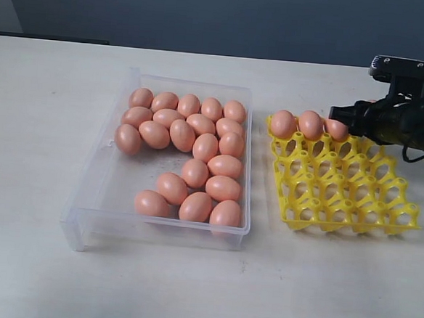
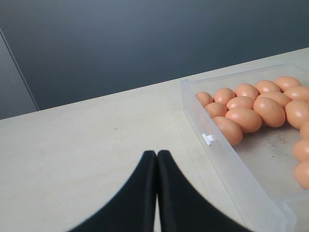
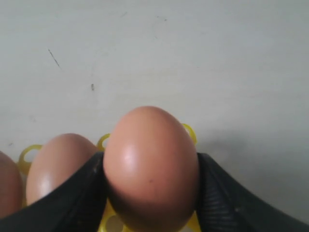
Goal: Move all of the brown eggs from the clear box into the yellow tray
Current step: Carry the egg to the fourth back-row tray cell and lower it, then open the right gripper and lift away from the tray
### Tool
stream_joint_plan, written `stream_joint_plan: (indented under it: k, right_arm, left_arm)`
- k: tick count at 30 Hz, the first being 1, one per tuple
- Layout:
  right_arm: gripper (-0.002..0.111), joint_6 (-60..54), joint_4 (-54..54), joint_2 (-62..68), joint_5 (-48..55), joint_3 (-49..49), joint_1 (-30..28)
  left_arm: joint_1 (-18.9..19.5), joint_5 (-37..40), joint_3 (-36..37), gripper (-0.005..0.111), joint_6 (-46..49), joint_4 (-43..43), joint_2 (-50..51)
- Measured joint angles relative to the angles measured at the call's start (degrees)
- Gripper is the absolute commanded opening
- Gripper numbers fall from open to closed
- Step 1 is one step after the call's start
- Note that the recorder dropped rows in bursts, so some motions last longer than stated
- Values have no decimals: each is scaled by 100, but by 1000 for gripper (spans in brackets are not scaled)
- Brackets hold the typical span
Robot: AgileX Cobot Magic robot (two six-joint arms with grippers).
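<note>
The right gripper [image 3: 149, 163] is clamped on one brown egg [image 3: 145, 140], its two black fingers [image 3: 72, 198] pressing the shell from either side. This held egg is at the yellow tray [image 1: 345, 184], over a cup in the tray's back row, the edge farthest from the exterior camera. Whether it already rests in that cup or hangs just above it cannot be told. Three more eggs [image 1: 297, 124] stand in the same back row, side by side, between the held egg and the tray's corner nearest the clear box [image 1: 84, 215]. The rest of the tray's cups are open. The clear box lies just beside the tray, apart from it by a narrow strip of table [image 1: 203, 289]. It holds the remaining brown eggs [image 1: 190, 154], packed close along the wall that matches the tray's back edge and running down the side nearest the tray. The left gripper [image 2: 157, 154] is closed on nothing, its dark fingertips meeting, over bare table on the side of the box away from the tray.
</note>
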Motion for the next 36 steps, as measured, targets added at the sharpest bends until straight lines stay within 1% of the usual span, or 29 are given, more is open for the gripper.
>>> stream_joint_plan:
  k: [6,13,19,25,36]
  right_arm:
    - [30,0,-31,0,8,0,0]
    - [48,9,-31,0,13,0,0]
    - [48,9,-31,0,37,0,0]
    - [58,2,-31,0,131,0,0]
    - [58,14,-44,-61,250,9,0]
  left_arm:
    - [0,0,0,0,0,0,0]
    - [0,0,0,0,0,0,0]
    - [0,0,0,0,0,0,0]
    - [0,0,0,0,0,0,0]
    - [0,0,0,0,0,0,0]
